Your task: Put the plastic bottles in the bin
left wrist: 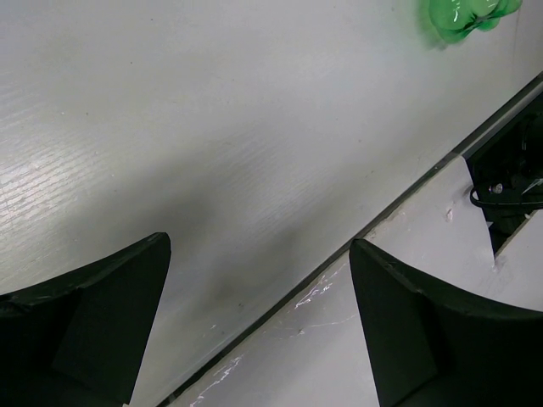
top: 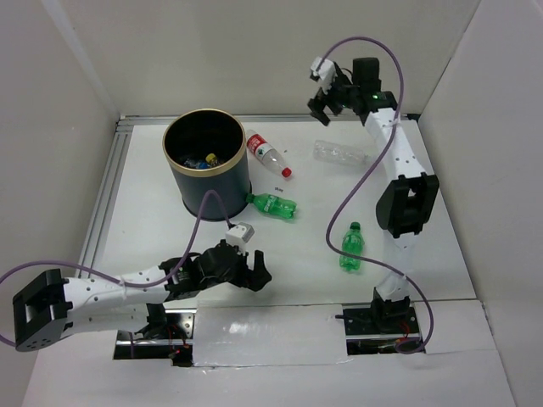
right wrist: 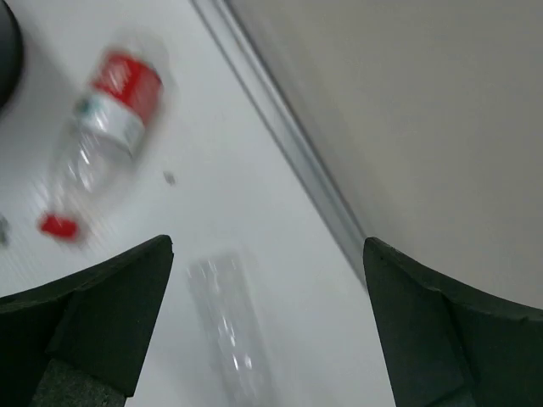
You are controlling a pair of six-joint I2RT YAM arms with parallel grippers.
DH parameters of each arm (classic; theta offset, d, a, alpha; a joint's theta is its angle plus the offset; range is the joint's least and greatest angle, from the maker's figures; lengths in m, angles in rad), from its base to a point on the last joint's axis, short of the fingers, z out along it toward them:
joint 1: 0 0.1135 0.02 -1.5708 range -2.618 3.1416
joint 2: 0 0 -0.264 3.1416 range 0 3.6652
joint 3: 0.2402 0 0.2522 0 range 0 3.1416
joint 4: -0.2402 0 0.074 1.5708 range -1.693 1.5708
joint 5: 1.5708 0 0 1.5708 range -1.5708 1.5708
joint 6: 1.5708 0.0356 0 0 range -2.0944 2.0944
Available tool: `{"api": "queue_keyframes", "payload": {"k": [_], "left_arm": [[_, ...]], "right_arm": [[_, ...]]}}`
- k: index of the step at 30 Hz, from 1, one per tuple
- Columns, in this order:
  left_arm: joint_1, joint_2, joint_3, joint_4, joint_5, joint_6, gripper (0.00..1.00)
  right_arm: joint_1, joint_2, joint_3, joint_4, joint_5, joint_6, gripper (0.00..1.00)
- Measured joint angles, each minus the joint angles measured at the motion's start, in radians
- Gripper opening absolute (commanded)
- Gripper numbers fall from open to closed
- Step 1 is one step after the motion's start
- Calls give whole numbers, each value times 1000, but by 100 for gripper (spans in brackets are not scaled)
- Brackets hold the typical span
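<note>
I'm reading both grippers as wide open and empty: the right gripper point(top: 322, 103) hovering above the clear bottle point(top: 339, 153) on the far side, the left gripper point(top: 251, 276) low near the bin point(top: 212, 193). Coming down off-centre, I'm risking nudging that round bottle into rolling away.

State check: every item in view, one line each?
bin: upright, bottles inside
red-label bottle: lying flat, capped
clear bottle: lying flat
green bottle by bin: lying flat
front green bottle: lying flat
left pincer: open, empty
right pincer: open, empty
</note>
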Motion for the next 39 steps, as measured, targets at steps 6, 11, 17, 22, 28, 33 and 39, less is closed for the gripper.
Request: {"api": "queue_keyframes", "payload": {"k": [6,11,17,22,28,33,39], "left_arm": [[0,-4,-10,-9,-4,-14,99],[0,31,-10,-7,-3,-14,99],[-1,83,-9,-7,11,-14,99],[-1,95,-6,-10,19,-14,99],[-1,95,11,-30,19,-14,99],[-1,93,25,-47,11,-16,99],[-1,11,16,-70,-10,-29,99]], "right_arm": [[-106,62,-44,-179,107,-198,100],[-128,78,-108,-213,121,-319,100],[-143,166,-102,-230,118,-420,100],[-143,265,-99,-239,135,-454,100],[-140,337,-92,-203,185,-443,94],[-140,355,-62,-227,195,-482,45],[-136,305,-73,-332,96,-495,27]]}}
